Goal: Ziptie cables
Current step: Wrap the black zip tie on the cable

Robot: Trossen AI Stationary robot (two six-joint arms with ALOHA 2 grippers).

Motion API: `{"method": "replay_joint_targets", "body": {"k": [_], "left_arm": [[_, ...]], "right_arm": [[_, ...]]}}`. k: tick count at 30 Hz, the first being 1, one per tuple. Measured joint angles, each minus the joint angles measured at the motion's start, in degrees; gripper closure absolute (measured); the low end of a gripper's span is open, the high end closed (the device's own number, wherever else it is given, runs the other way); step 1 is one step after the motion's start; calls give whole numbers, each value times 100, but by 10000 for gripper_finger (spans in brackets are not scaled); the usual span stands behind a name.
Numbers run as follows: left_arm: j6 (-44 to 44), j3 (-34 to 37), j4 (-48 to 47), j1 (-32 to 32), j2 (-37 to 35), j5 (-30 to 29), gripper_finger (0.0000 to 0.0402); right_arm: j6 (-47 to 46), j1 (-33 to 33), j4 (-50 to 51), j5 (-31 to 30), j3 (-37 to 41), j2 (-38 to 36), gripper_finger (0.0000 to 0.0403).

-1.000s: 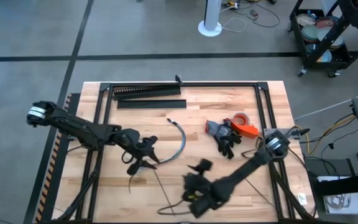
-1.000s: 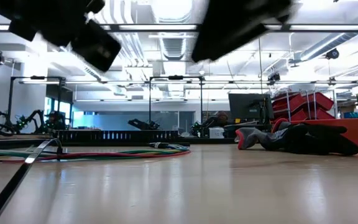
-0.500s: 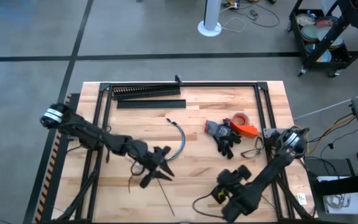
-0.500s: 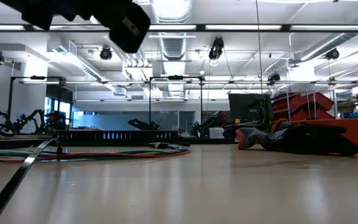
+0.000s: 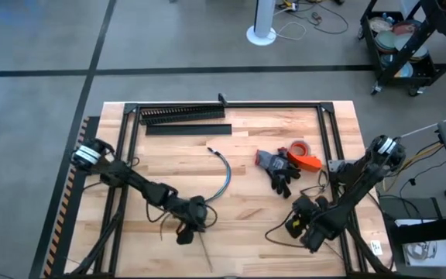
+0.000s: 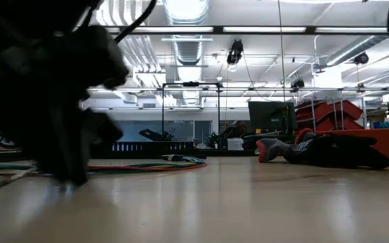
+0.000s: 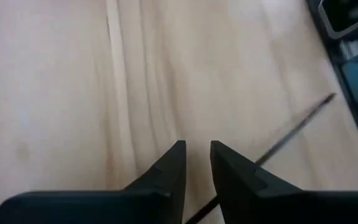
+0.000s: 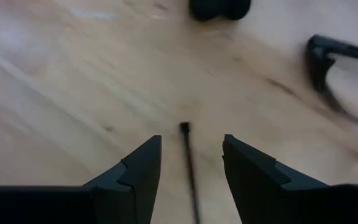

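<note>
I have the left gripper (image 5: 193,224) low at lower centre, fingers narrowly parted over a ziptie (image 7: 294,129) to pinch it, while the right gripper (image 8: 190,163) waits released at lower right.

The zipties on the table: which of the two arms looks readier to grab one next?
Probably the left. Its hand is down at the table with a ziptie just beside its narrowly open fingers. The right hand, open, also has a ziptie between its fingers, but that arm sits at the table's right edge.
</note>
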State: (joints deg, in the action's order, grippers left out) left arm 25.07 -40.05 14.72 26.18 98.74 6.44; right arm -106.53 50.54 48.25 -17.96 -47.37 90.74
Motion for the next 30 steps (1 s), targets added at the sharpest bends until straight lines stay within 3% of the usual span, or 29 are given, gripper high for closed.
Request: {"method": "replay_joint_targets", "body": {"k": [5, 8, 16, 21, 23, 27, 30], "left_arm": [[806, 404, 195, 406, -67, -196, 342], [1341, 588, -153, 753, -289, -187, 342], [1789, 845, -1109, 1345, -1466, -47, 342], [986, 808, -974, 1320, -2276, -1360, 342], [451, 808, -824, 1320, -2563, -2120, 342], [-563, 898, 446, 1298, -2703, -4010, 342], [-1207, 910, 1283, 1096, -2464, -4240, 343]], "right_arm": [[520, -158, -131, 31, 142, 33, 248], [930, -218, -383, 47, 124, 214, 257], [1062, -216, -516, 13, 59, 531, 323], [1075, -216, -685, -96, 65, 546, 390], [1008, -215, -709, -159, 75, 539, 395], [994, -222, -661, -331, -43, 507, 399], [1338, -318, -749, -748, -319, 535, 401]]}}
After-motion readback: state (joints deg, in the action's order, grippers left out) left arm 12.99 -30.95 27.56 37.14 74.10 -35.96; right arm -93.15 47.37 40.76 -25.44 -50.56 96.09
